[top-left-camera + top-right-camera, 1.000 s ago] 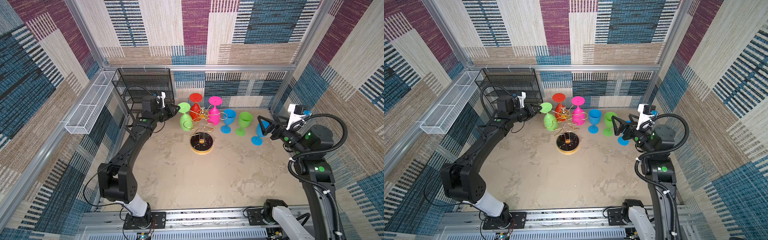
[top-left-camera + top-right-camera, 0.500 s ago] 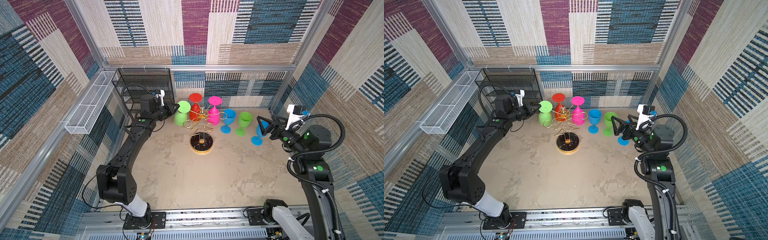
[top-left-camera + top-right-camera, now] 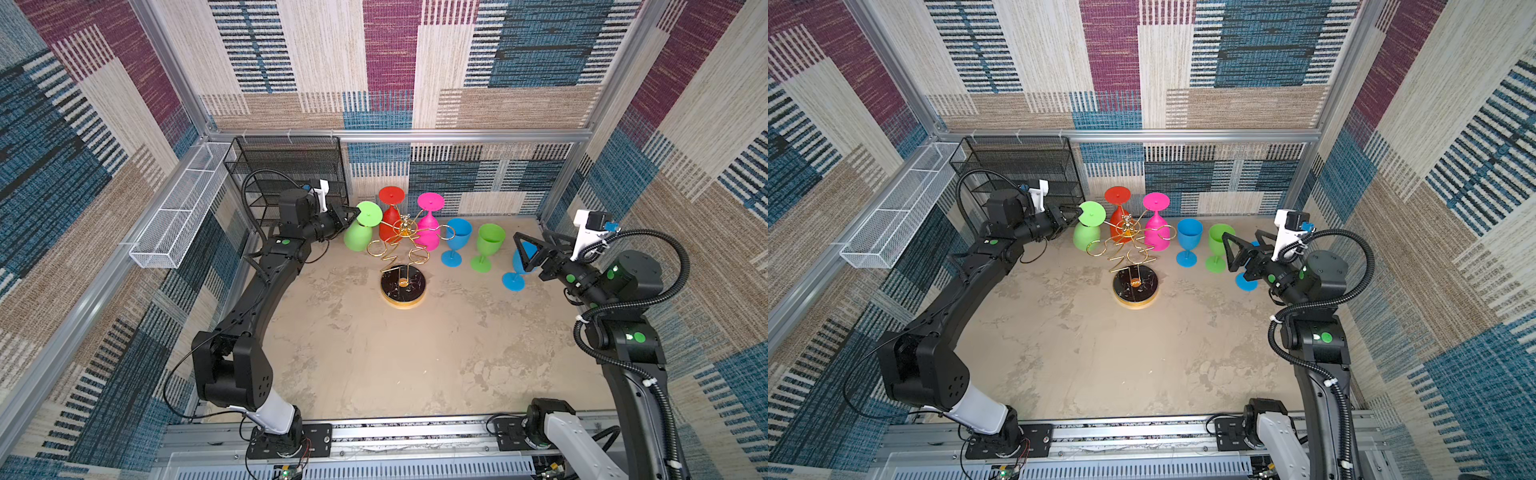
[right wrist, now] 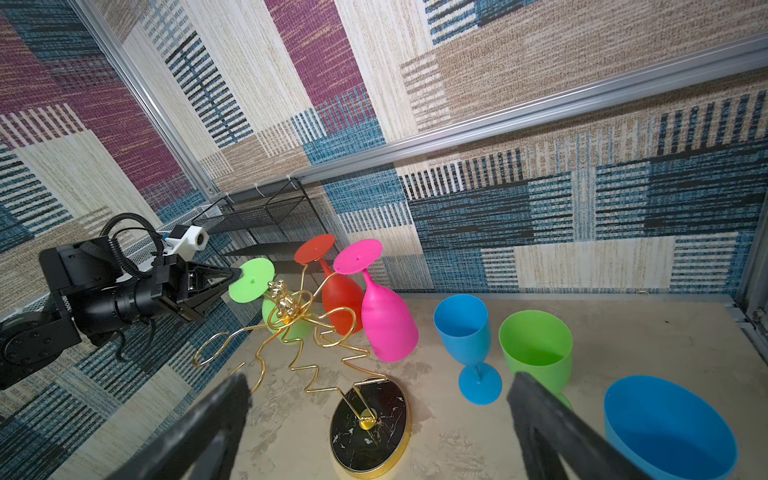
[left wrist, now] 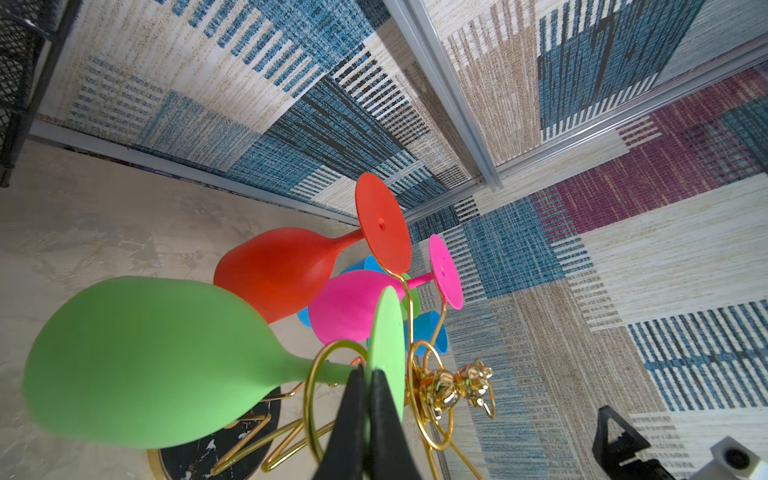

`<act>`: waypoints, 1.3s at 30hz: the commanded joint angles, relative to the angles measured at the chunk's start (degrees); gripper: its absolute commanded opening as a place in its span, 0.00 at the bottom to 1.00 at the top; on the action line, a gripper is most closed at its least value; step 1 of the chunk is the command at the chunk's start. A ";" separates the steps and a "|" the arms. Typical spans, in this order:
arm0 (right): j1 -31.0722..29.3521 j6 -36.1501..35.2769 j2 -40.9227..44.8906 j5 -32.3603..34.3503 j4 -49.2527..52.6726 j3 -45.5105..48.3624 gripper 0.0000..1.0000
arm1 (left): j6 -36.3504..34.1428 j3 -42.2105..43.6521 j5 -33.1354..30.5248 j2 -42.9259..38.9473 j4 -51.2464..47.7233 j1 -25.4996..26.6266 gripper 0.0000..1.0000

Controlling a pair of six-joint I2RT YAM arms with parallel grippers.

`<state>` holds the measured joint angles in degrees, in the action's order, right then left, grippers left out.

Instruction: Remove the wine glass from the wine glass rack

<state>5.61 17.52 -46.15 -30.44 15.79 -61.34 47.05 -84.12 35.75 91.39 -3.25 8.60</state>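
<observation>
The gold wire wine glass rack [image 3: 401, 249] [image 3: 1129, 245] stands on its round black base [image 4: 370, 428] at the back middle. My left gripper [image 3: 353, 212] [image 3: 1077, 212] [image 5: 368, 374] is shut on the foot disc of a green wine glass [image 3: 358, 237] [image 3: 1086, 237] [image 5: 141, 361]. That glass hangs tilted, bowl down, at the rack's left side. A gold ring crosses its stem in the left wrist view; whether the stem is still inside it I cannot tell. My right gripper [image 3: 534, 245] [image 3: 1241, 245] [image 4: 382, 415] is open and empty, right of the rack.
A red glass [image 3: 390, 216] and a pink glass [image 3: 428, 232] hang upside down on the rack. To its right stand a blue glass [image 3: 457, 241], a green glass [image 3: 488, 245] and another blue glass [image 3: 517, 270]. A black mesh shelf [image 3: 291, 174] and white mesh basket [image 3: 183, 208] are at back left.
My left gripper has closed on the green glass's foot and drawn it left, away from the rack's middle, tilting it. The right arm has hardly moved.
</observation>
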 commanded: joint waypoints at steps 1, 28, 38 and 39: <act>-0.07 0.58 0.23 -0.54 -1.81 0.00 0.99 | 3.83 -0.07 2.52 -0.41 4.02 -0.16 0.00; -0.07 1.71 1.23 -0.77 -1.74 -0.27 0.99 | 9.82 2.47 4.11 -0.62 8.83 2.16 0.00; -0.07 1.25 1.50 -0.42 -1.07 -0.52 0.99 | 11.34 0.15 3.82 2.15 10.74 3.00 0.00; -0.07 1.23 1.59 -0.41 -1.06 -0.50 0.99 | 11.63 0.01 3.85 2.41 11.26 3.00 0.00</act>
<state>5.61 18.39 -44.84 -30.92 15.77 -61.39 57.04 -83.20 39.31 93.34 4.49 11.55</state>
